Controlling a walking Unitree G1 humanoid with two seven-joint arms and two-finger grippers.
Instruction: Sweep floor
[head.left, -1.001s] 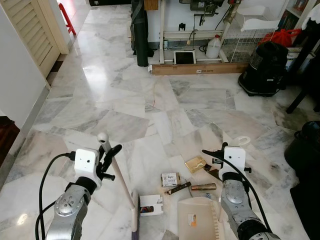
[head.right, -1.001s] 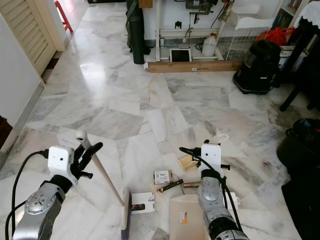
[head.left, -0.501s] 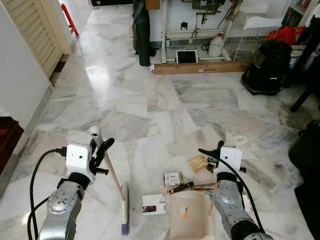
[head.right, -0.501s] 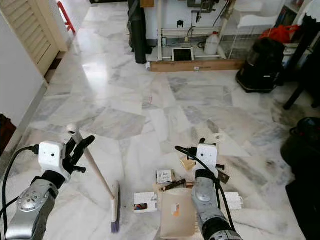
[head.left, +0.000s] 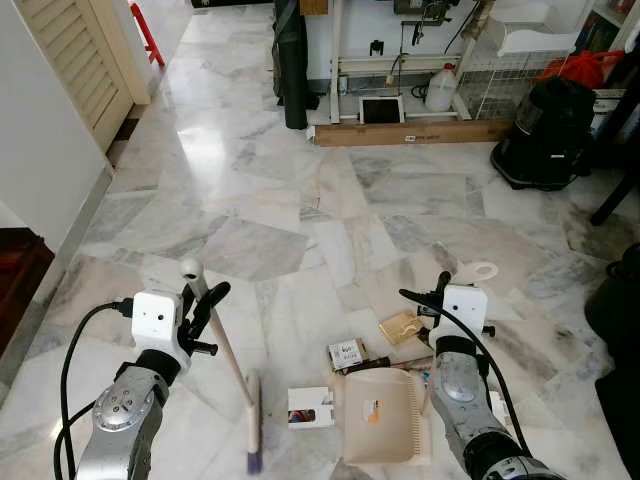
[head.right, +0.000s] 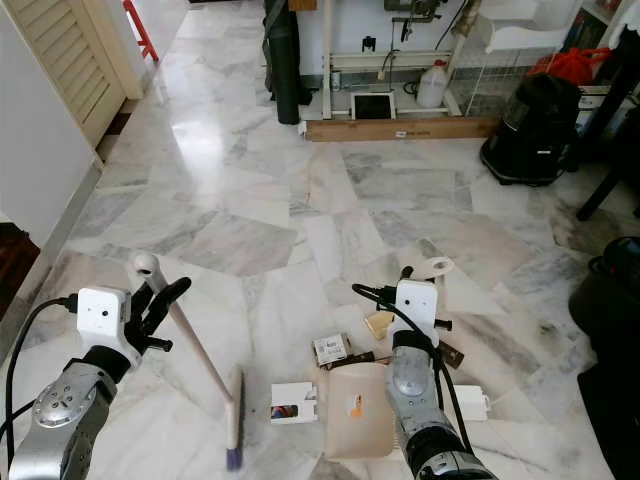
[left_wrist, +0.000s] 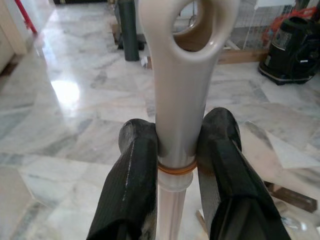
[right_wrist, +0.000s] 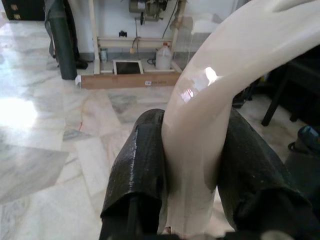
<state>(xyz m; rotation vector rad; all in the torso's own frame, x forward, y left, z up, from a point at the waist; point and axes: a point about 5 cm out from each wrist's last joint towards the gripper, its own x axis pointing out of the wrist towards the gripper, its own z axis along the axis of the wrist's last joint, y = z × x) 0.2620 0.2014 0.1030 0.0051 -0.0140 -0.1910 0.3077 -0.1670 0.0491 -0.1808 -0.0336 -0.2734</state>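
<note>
My left gripper (head.left: 205, 296) is shut on the cream broom handle (left_wrist: 176, 100) just below its holed end. The handle slants down to the broom head (head.left: 252, 425) on the marble floor. My right gripper (head.left: 436, 292) is shut on the curved cream handle (right_wrist: 200, 120) of the beige dustpan (head.left: 385, 415), which rests on the floor in front of me. Litter lies by the pan: a white box (head.left: 308, 407) between broom and pan, a small box (head.left: 346, 352) at the pan's far edge, and a gold packet (head.left: 400, 326).
A black vacuum (head.left: 545, 130) and a dark bin (head.left: 620, 300) stand on the right. A wooden plank (head.left: 410, 133) and a white jug (head.left: 441, 90) lie at the back under a bench. A dark cabinet (head.left: 15, 275) and louvred door (head.left: 70, 50) are on the left.
The dustpan has slid forward over the brown sticks, up to the small box. The broom head has shifted a little left, away from the white box. The camera moved too.
</note>
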